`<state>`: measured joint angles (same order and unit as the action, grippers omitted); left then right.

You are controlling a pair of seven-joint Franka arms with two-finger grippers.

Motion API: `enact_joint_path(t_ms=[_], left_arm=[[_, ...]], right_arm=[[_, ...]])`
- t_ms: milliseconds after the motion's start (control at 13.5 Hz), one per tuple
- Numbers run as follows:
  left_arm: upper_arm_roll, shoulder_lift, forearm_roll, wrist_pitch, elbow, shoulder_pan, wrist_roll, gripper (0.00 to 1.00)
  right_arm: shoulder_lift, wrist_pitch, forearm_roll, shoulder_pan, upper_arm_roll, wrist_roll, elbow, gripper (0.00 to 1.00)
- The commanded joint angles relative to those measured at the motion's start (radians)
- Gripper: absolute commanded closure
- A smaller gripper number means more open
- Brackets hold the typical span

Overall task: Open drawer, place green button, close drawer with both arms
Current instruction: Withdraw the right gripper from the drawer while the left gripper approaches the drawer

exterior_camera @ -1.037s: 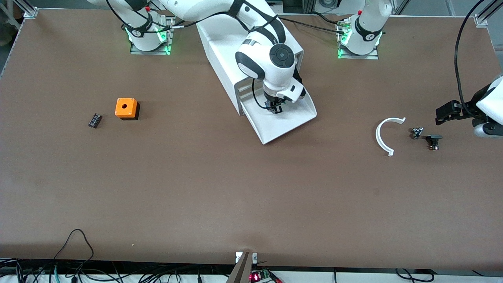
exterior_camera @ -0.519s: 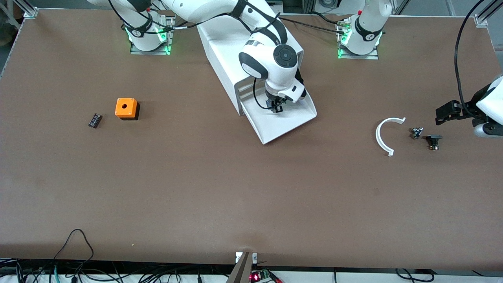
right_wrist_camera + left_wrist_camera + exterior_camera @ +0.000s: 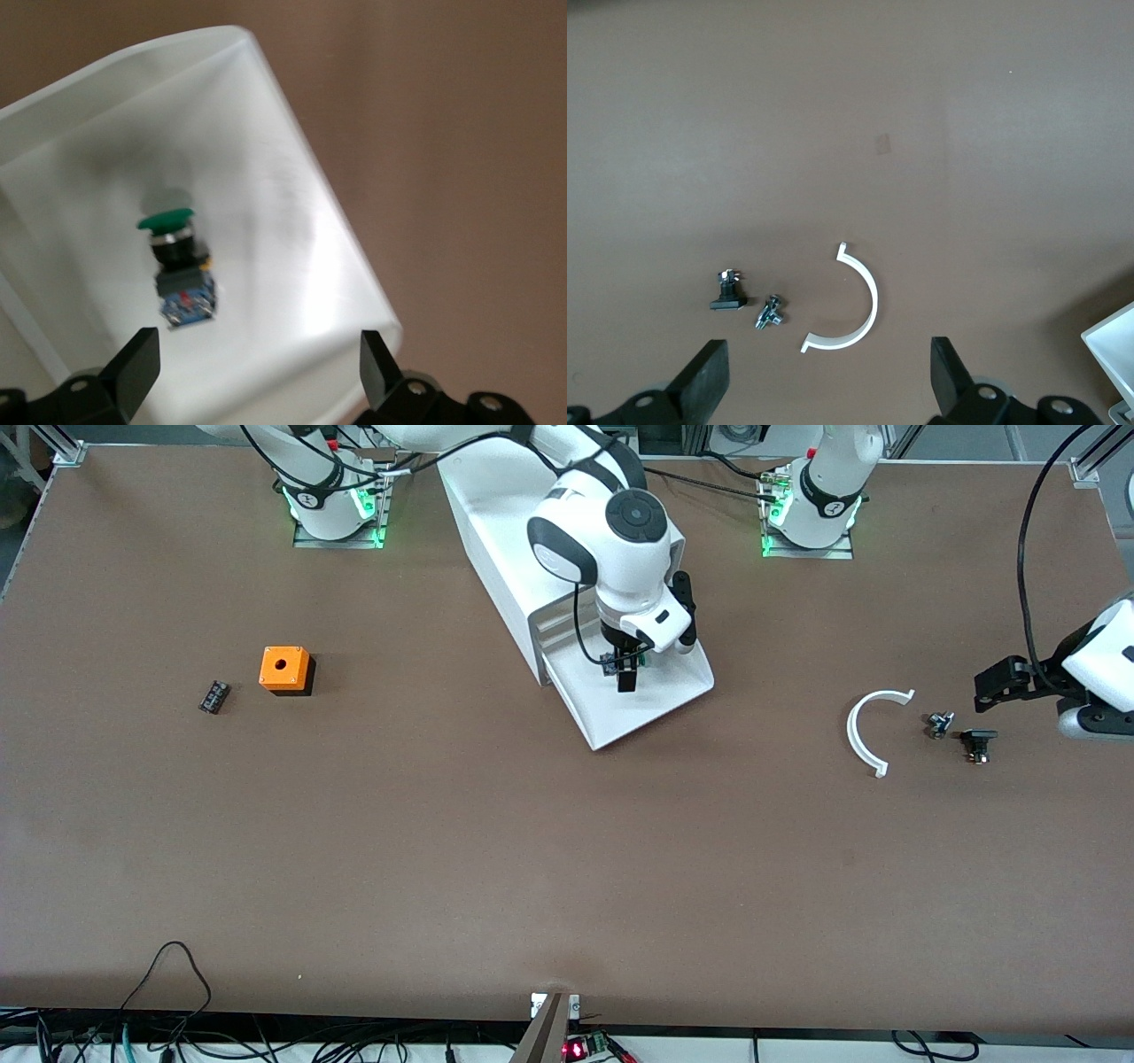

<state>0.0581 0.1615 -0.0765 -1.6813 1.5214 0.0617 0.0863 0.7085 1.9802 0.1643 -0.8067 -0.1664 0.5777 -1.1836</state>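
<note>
The drawer (image 3: 660,701) stands pulled out of the white cabinet (image 3: 496,531). The button (image 3: 175,258), with its green cap, black body and blue bit, lies on its side on the drawer floor (image 3: 292,230). In the front view its blue bit (image 3: 609,662) and green cap show under the right hand. My right gripper (image 3: 626,675) hangs open and empty just above the drawer, and its own view (image 3: 255,361) shows the button apart from both fingers. My left gripper (image 3: 990,686) waits open and empty over the table at the left arm's end, also in its own view (image 3: 829,372).
A white curved strip (image 3: 866,731), a small metal part (image 3: 939,724) and a black part (image 3: 977,742) lie below the left gripper; all three show in the left wrist view, the strip (image 3: 864,305). An orange box (image 3: 285,669) and a small black part (image 3: 213,696) lie toward the right arm's end.
My right gripper has lifted a little above the drawer and its wrist has turned. The button stays lying in the drawer. My left gripper has shifted slightly toward the curved strip.
</note>
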Motion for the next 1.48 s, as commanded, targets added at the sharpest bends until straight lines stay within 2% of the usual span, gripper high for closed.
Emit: enact_joint_path(t_ms=[0,222,370,667,815,963,1111,1333,1407], left_arm=[[0.026,0.038,-0.006,-0.031,0.011,-0.019,-0.025,0.0],[0.071,0.052,-0.003,-0.139,0.106,-0.04,-0.178,0.0],[0.107,0.082,0.012,-0.233,0.166,-0.048,-0.293,0.0],[0.123,0.156,0.026,-0.45,0.29,-0.134,-0.575,0.0],[0.123,0.194,0.041,-0.558,0.345,-0.181,-0.657,0.0],[0.123,0.226,0.041,-0.65,0.391,-0.227,-0.771,0.0],[0.123,0.268,0.041,-0.679,0.402,-0.281,-0.882,0.0],[0.123,0.288,0.041,-0.731,0.442,-0.348,-1.034,0.0],[0.123,0.286,0.041,-0.744,0.457,-0.37,-1.059,0.0]], right_arm=[[-0.093,-0.003,0.049,0.056,0.025,-0.054,-0.016,0.0],[-0.141,0.02,0.052,0.144,0.03,-0.253,-0.021,0.0],[-0.165,0.02,0.046,0.205,0.03,-0.462,-0.027,0.0],[-0.251,0.014,0.044,0.332,0.03,-0.832,-0.152,0.0],[-0.296,-0.062,0.04,0.397,0.03,-0.953,-0.172,0.0],[-0.345,-0.209,0.038,0.458,0.03,-1.027,-0.177,0.0],[-0.392,-0.334,0.021,0.529,0.03,-1.039,-0.189,0.0],[-0.489,-0.337,0.006,0.674,0.03,-1.03,-0.307,0.0],[-0.5,-0.345,-0.027,0.713,0.03,-1.023,-0.315,0.0]])
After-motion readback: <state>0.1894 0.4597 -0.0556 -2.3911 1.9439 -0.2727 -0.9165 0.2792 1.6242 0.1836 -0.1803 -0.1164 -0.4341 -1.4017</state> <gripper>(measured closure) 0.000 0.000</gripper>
